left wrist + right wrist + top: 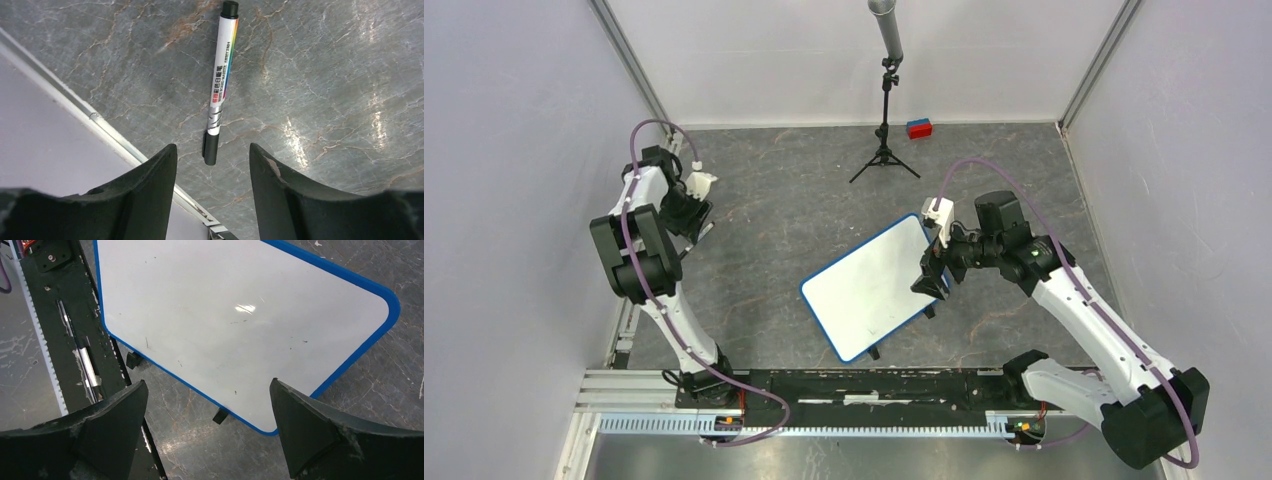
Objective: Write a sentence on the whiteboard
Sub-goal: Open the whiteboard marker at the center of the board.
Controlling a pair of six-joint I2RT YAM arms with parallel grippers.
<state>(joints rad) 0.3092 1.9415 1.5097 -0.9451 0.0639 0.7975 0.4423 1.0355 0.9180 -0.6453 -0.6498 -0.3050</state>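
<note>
The whiteboard (pixel 869 292) lies flat and tilted mid-table, white with a blue rim and small black feet. Its face (pixel 235 305) is blank apart from a few tiny specks; no sentence shows on it. My right gripper (pixel 934 270) hovers over the board's right edge, open and empty, with its jaws (pixel 208 382) wide apart above the rim. A capped white marker (pixel 220 85) with black ends lies on the grey table. My left gripper (pixel 212 146) is open just above and short of the marker's near black end, not touching it. It sits at far left (pixel 696 215).
A black tripod stand (pixel 884 150) and a red-and-blue block (pixel 919 128) sit at the back. The black base rail (pixel 864 385) runs along the near edge, close to the board (pixel 65 315). A wall with a metal track (pixel 100 120) is close beside the marker.
</note>
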